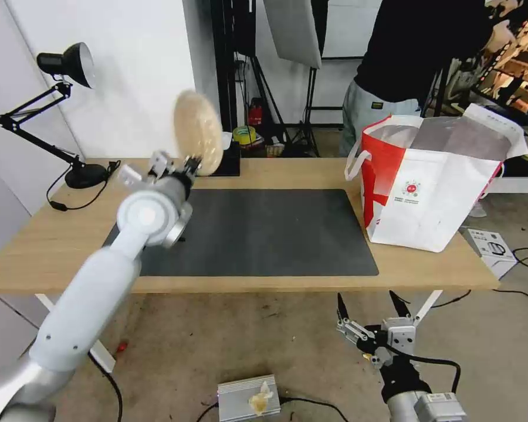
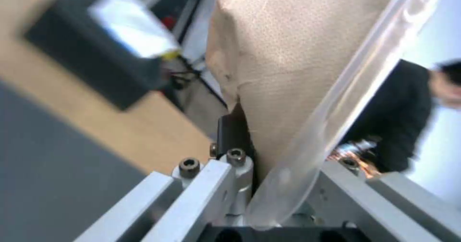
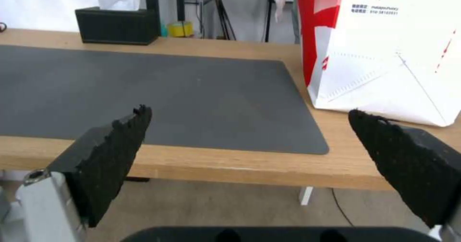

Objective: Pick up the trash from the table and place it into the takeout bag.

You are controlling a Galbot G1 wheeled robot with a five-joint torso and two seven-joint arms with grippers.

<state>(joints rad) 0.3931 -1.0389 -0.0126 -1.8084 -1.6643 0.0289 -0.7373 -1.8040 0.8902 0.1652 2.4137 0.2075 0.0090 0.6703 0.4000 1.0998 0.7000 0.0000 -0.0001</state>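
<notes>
One raised left claw (image 1: pixel 189 165) clamps the beige bowl (image 1: pixel 198 132) upright

Right hand (image 3: pixel 250 141) with fingers spread wide before the counter (image 3: pixel 230 166); takeout bag (image 3: pixel 384 54) stands beside the dark mat (image 3: pixel 158 98).

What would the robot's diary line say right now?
left gripper: shut on beige bowl, raised over table | right gripper: open, parked below table edge | takeout bag: standing open

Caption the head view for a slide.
Left claw lifts the beige bowl above the table, takeout bag waiting open.
</notes>
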